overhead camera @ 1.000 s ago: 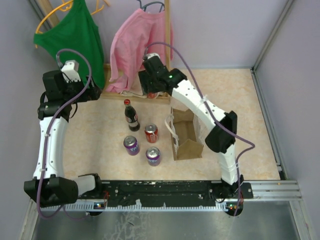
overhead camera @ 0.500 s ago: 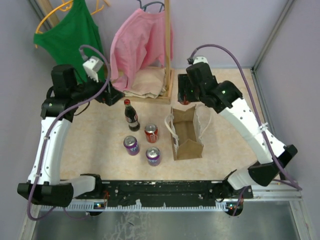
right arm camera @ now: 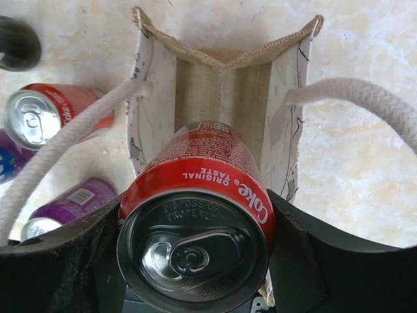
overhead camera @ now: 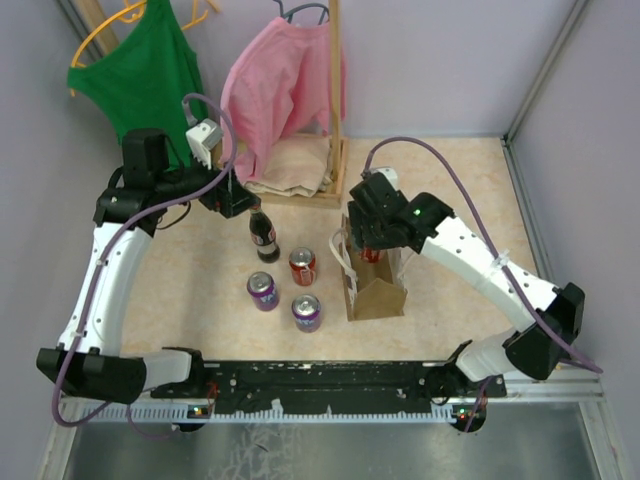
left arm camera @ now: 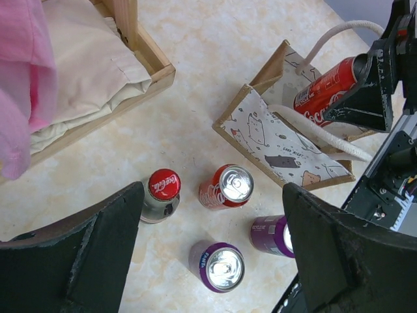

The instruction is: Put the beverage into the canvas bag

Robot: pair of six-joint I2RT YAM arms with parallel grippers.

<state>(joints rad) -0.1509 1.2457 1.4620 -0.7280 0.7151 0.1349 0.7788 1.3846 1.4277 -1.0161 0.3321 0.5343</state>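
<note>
Clamping a Coke can (right arm camera: 195, 176), right tool (right arm camera: 194, 257) is hovering over the canvas bag (right arm camera: 221, 85) below it; next: lower, release. Left tool (left arm camera: 208, 254) is gaping.

From above, the right gripper (overhead camera: 372, 238) covers most of the red can (overhead camera: 372, 256) it grips. Together they hide the far end of the canvas bag (overhead camera: 378, 300). The left gripper (overhead camera: 243, 205) hides the cap of the cola bottle (overhead camera: 265, 240). The words on the cans are too small to read from there.

In the right wrist view, the red can blocks the bag's floor. The purple can (right arm camera: 65, 202) closest to the table's near edge sits partly behind a finger (right arm camera: 58, 274). A second purple can (right arm camera: 5, 160) is cut by the left edge. The bottle is a dark blur in the top left corner.

In the left wrist view, both fingers (left arm camera: 71, 248) run off the bottom edge.
</note>
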